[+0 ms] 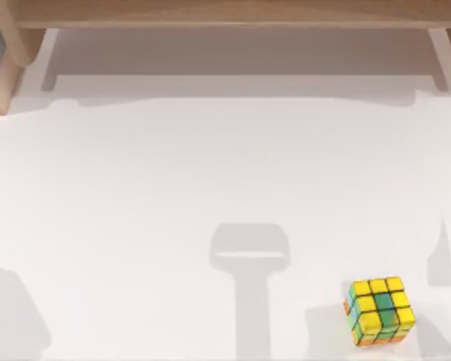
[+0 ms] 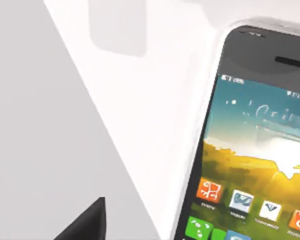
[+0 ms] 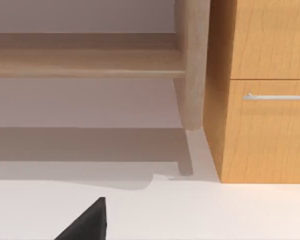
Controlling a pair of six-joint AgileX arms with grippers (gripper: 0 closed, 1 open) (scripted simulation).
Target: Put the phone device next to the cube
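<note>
The cube (image 1: 379, 310), mostly yellow tiles with some green and orange between black grid lines, sits on the white table (image 1: 210, 188) near the front right corner in the top view. The phone device (image 2: 250, 150) lies flat on the white surface close under the left wrist camera. It has a white frame and a lit screen with colourful app icons. A dark part of my left gripper (image 2: 85, 225) juts in at the picture's edge, apart from the phone. A dark part of my right gripper (image 3: 85, 222) hovers over bare table, facing the back furniture.
A wooden shelf unit (image 1: 225, 15) runs along the table's back edge on light wood legs (image 3: 192, 65). A wooden cabinet with a metal drawer handle (image 3: 275, 96) stands beside it in the right wrist view.
</note>
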